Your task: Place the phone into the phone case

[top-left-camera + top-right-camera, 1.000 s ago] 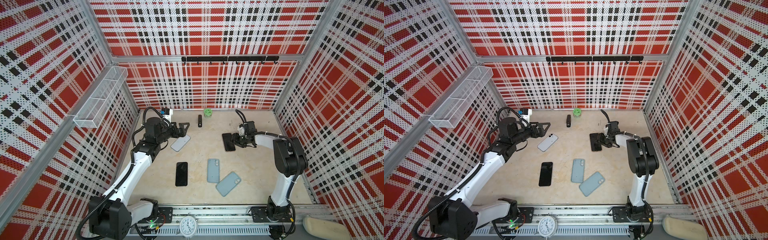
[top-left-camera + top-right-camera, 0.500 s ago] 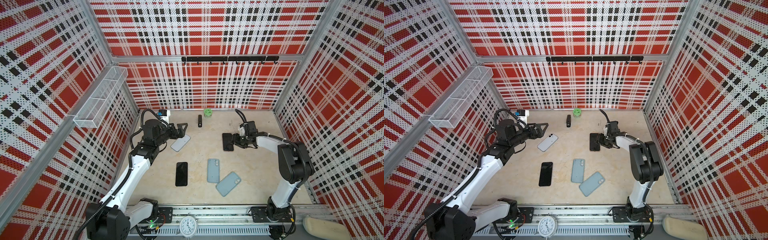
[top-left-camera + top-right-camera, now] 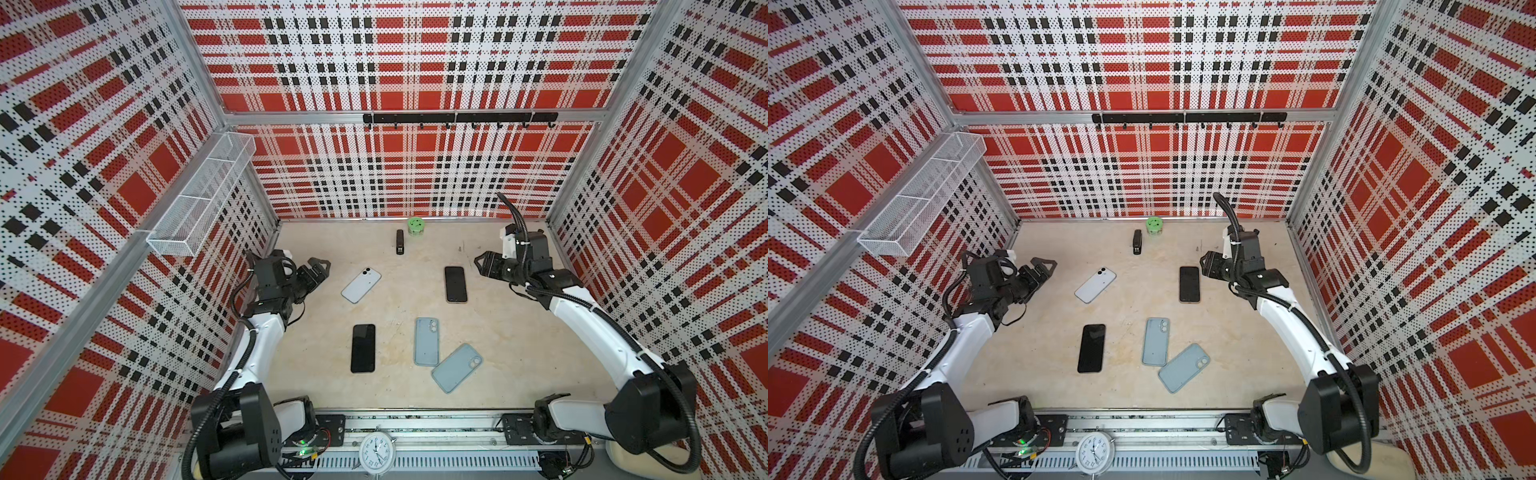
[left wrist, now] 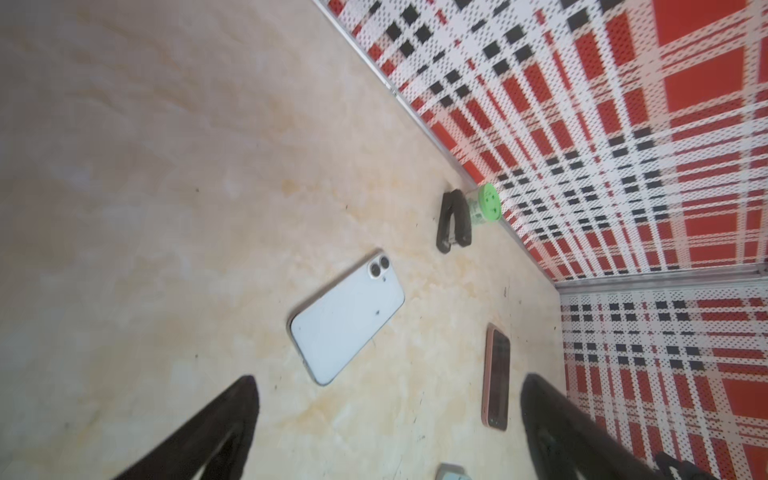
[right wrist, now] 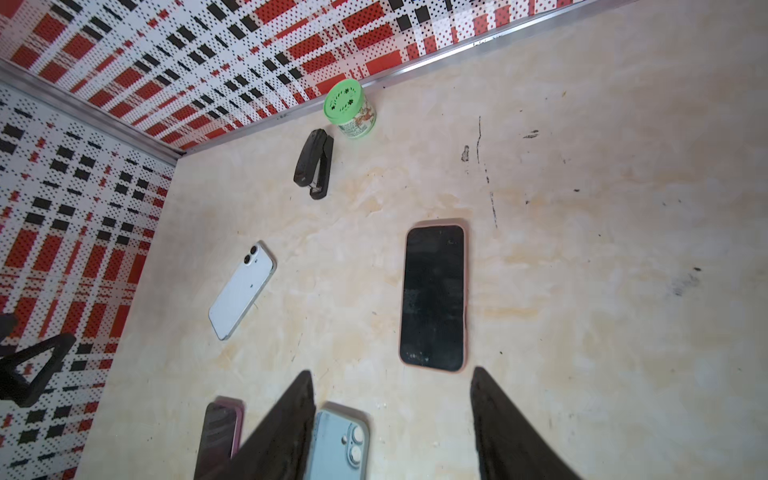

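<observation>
Bright, even light is coming from above in both top views, and things on the table (image 3: 519, 332) are casting only faint, short shadows. The plaid walls (image 3: 415, 62) are bending near the edges there. In the left wrist view the left gripper (image 4: 388, 377) is looking soft, out of focus.

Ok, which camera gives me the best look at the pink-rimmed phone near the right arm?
The right wrist view: the pink-rimmed phone lies large, screen up, its whole pink rim visible. Both top views show it small and dark; the left wrist view catches it nearly edge-on.
</observation>
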Robot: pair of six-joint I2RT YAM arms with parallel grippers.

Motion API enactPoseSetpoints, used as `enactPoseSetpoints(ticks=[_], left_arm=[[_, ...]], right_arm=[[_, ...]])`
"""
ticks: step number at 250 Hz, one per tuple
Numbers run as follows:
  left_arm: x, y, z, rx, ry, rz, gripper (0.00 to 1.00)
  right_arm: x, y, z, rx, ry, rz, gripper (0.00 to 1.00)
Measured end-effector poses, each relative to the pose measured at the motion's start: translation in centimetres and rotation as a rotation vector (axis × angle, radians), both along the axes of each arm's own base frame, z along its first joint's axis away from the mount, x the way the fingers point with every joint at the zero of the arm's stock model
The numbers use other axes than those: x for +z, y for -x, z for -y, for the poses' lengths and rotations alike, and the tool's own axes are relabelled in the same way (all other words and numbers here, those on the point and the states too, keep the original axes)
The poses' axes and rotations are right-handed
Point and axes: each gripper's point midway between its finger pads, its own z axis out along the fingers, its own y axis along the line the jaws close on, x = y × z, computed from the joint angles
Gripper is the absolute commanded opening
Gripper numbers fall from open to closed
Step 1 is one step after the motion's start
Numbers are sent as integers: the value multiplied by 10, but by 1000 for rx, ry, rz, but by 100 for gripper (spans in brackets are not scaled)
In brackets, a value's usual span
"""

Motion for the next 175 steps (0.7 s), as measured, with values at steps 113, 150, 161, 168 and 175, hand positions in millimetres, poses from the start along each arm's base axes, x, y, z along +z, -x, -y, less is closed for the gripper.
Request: enactPoseSetpoints(ticks=[113,150,161,168,175], left_arm=[[-68,20,15,-38,-241,-349,100],[-85,6,16,-48,-244,-419,100],[-87,-1,18,-53,-242,-425,100],[-88,-6,19,-57,-242,-430,100],[-89,-12,21,-60,-242,-429,100]], right_arm=[[-44,38,-60,181,108,-94,73],[-64,23,-82,216,106,-124,74],[-70,16,-88,219,99,-132,74],[-73,11,-92,222,96,-138,74],[-76,5,-96,223,89,-141,74]])
